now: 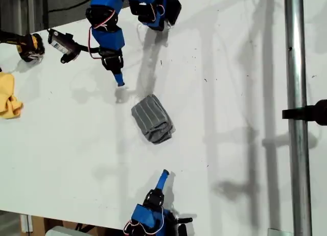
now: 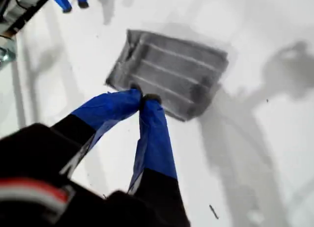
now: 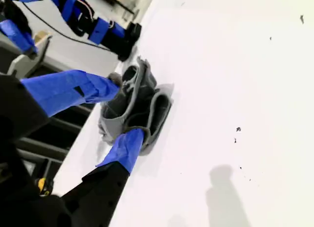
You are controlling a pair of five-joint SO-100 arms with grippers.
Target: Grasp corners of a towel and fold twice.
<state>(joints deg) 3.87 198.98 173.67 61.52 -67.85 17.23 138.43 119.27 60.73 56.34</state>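
Observation:
The grey white-striped towel point(image 1: 152, 118) lies folded into a small thick bundle in the middle of the white table point(image 1: 235, 93). Its corners are tucked into the layers and cannot be told apart. My first gripper point(image 1: 119, 83) hangs just beyond the bundle's upper left end in the exterior view, shut, with nothing visible between its tips. In the first wrist view the first gripper point(image 2: 142, 97) overlaps the near edge of the towel point(image 2: 171, 70). My second gripper point(image 1: 164, 173) stands open below the bundle in the exterior view, apart from it. In the second wrist view the second gripper point(image 3: 126, 106) frames the rumpled end of the towel point(image 3: 157, 106).
A small yellow cloth point(image 1: 9, 95) lies at the exterior view's left edge. A black and yellow tool point(image 1: 30, 47) and my first arm's wrist camera sit near the top left of that view. A metal pole point(image 1: 296, 144) with a black clamp point(image 1: 309, 112) runs down its right side.

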